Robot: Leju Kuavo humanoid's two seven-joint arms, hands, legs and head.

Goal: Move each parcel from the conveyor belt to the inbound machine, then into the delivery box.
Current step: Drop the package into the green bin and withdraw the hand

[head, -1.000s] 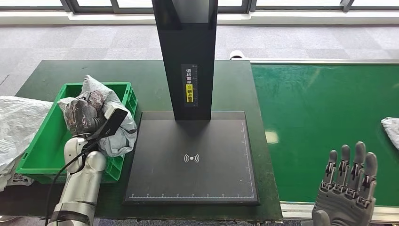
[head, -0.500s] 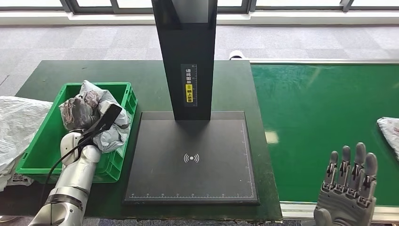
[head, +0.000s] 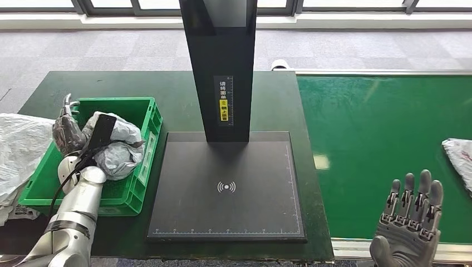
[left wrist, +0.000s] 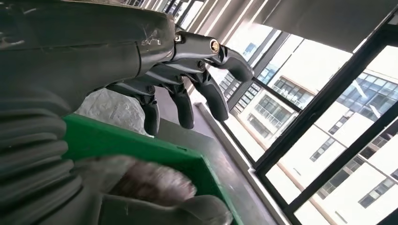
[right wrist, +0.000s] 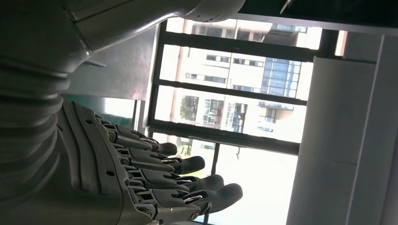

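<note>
Broadly, the green conveyor belt [head: 384,150] fills the space to the right of the inbound machine [head: 227,186], a black flat platform with a wireless-signal mark at its middle and ruler ticks along its edges. From the back of that platform rises a black column bearing a vertical strip of small white Chinese characters, too fine to read, with a yellow tag under them. Left of the machine, a small gap from its edge, sits the green delivery box [head: 146,146], and a grey crumpled parcel [head: 118,146] lies inside it. The left hand [head: 68,129] hangs over the box's far-left corner, beside the parcel, fingers spread and holding nothing. Right of the machine, at the belt's near edge, the right hand [head: 411,225] stands upright, fingers apart and empty. A second parcel [head: 459,154] lies at the belt's far right.
</note>
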